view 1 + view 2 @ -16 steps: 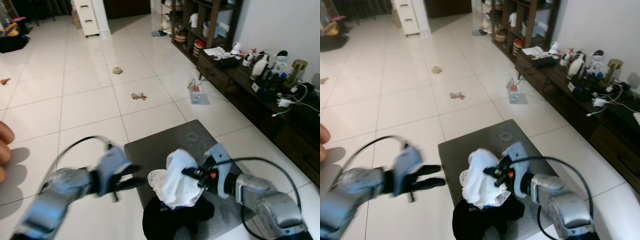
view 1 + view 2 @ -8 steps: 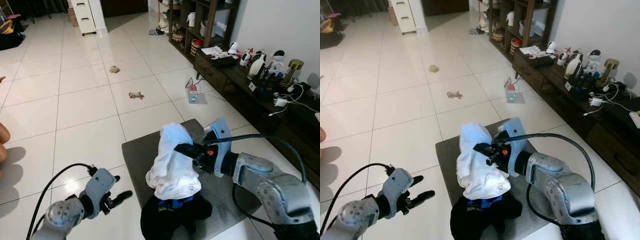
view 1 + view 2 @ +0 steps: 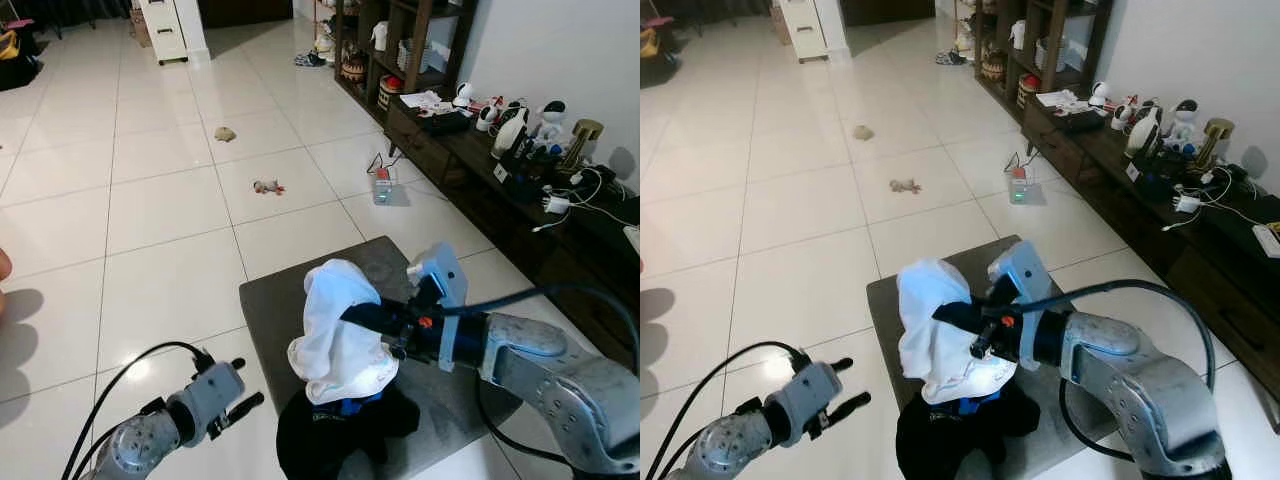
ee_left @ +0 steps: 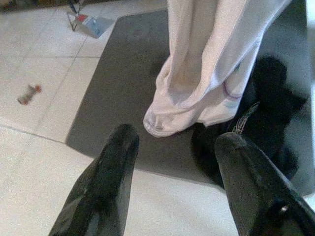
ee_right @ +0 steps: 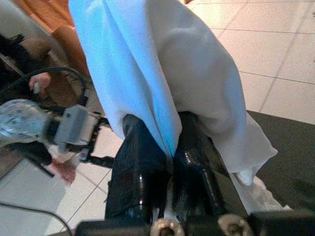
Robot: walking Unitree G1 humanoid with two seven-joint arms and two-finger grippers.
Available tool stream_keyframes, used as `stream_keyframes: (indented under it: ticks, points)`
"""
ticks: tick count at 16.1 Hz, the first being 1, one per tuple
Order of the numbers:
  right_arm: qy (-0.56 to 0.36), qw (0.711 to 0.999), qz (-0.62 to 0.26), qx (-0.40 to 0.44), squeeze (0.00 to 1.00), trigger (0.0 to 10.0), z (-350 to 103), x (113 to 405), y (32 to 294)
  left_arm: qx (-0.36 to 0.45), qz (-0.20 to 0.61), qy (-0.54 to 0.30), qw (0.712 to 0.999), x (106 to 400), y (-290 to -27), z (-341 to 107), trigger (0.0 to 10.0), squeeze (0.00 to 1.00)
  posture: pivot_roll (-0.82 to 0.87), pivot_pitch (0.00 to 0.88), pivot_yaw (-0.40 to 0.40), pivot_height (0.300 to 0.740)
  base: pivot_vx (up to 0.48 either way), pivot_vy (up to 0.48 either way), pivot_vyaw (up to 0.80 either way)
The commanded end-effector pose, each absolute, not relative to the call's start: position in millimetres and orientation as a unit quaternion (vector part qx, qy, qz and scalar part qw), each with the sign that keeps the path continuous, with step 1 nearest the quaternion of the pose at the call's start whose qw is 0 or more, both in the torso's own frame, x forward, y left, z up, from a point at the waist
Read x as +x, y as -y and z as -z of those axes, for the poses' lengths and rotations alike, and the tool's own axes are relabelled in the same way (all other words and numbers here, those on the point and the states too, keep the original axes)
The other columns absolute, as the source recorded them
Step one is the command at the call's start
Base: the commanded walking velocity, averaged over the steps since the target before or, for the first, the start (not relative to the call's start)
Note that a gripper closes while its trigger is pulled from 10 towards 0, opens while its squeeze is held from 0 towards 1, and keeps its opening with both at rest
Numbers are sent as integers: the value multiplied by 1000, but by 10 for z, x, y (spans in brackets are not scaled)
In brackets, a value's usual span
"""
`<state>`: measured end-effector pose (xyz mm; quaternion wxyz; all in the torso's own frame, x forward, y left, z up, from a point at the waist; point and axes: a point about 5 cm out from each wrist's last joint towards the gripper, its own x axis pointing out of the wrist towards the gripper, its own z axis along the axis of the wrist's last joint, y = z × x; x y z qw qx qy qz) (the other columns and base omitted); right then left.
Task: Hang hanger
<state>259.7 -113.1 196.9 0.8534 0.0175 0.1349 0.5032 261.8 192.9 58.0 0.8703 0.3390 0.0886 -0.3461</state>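
Right gripper (image 5: 165,147) pinching white cloth garment (image 3: 340,325), fingers pressed together on fold, garment held draped above dark grey table top (image 3: 290,300). Black garment heap (image 3: 345,435) on table top directly beneath. Left gripper (image 4: 172,142) low over white tiled floor (image 3: 150,220), fingers spread, holding nothing. No legible writing or labels on garments. No hanger identifiable.

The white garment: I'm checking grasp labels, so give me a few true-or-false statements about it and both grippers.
1. The right gripper is shut on the white garment. True.
2. The left gripper also clamps the garment. False: it is open, low beside the table top, holding nothing.
3. A black garment lies on the grey table top below the white one. True.
4. The white garment lies flat on the tiles. False: it hangs lifted from the right gripper.
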Motion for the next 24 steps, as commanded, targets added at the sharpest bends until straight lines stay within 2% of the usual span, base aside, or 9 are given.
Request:
stream_keyframes:
  ticks: [1,2,4,8,11,14,20,24]
  points:
    - [-109,836,-537,11,0,0,-2065,2501,1076,391,338,-77,853,2647,-1979,-556,10000,0,-65,125,-41,740,0,0,0]
    - [-108,835,-540,11,0,0,-2069,2493,1074,395,336,-73,852,2655,-1980,-558,10000,0,-65,125,-41,740,0,0,0]
    - [-105,821,-561,2,0,0,-2062,2406,1061,371,301,-36,878,2779,-1935,-624,10000,0,-71,125,-46,740,0,0,0]
    - [-104,814,-571,-3,0,0,-2061,2368,1060,358,332,-23,872,2853,-1770,-602,10000,0,-80,125,-49,740,0,0,0]
    - [-102,814,-572,-4,0,0,-2063,2366,1040,344,375,-46,859,2884,-1699,-581,10000,0,-84,123,-48,740,0,0,0]
    - [-103,813,-573,-6,0,0,-2043,2373,1024,349,422,-90,832,2820,-1770,-536,10000,0,-82,121,-46,740,0,0,0]
    - [-103,810,-578,-12,0,0,-2024,2381,994,322,451,-124,823,2767,-1727,-450,10000,0,-77,113,-45,740,0,0,0]
    - [-97,806,-584,-11,0,0,-2048,2370,957,294,421,-102,852,2882,-1638,-469,10000,0,-85,107,-47,740,0,0,0]
